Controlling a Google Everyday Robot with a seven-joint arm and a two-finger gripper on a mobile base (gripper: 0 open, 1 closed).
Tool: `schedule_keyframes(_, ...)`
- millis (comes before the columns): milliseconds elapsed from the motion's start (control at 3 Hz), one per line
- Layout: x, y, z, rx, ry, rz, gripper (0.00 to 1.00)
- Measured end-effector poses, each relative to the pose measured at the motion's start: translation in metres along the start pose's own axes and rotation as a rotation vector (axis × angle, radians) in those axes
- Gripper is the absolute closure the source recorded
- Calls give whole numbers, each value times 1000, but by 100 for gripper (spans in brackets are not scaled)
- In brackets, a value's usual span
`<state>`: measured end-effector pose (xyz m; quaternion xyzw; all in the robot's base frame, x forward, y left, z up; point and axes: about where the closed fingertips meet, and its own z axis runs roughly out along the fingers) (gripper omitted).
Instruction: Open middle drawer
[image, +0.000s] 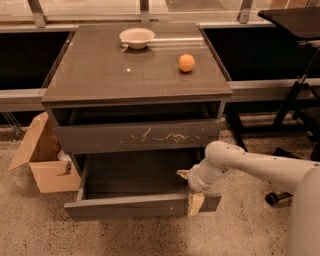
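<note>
Jaws low at the right end of the middle drawer (125, 205), open over the top edge of its front: one pale finger (196, 204) down the outer face, the other tip inside the dark hollow. Drawer pulled well out, stretching left from the jaws. Just above the jaws, a scratched drawer front (135, 136). Higher up, on the worktop (100, 75), an orange (186, 62) and, further left, a white bowl (137, 37). Far left of the jaws, a cardboard box (47, 170).

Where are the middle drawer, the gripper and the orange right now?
middle drawer (125, 206), camera view, on its pulled-out front panel.
gripper (191, 192), camera view, its middle, at the drawer front's right end.
orange (186, 62), camera view, centre of the fruit.
</note>
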<state>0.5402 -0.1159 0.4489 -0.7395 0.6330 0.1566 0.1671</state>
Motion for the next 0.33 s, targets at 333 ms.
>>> schedule_keyframes(333, 6, 1, -23, 54, 2, 0, 0)
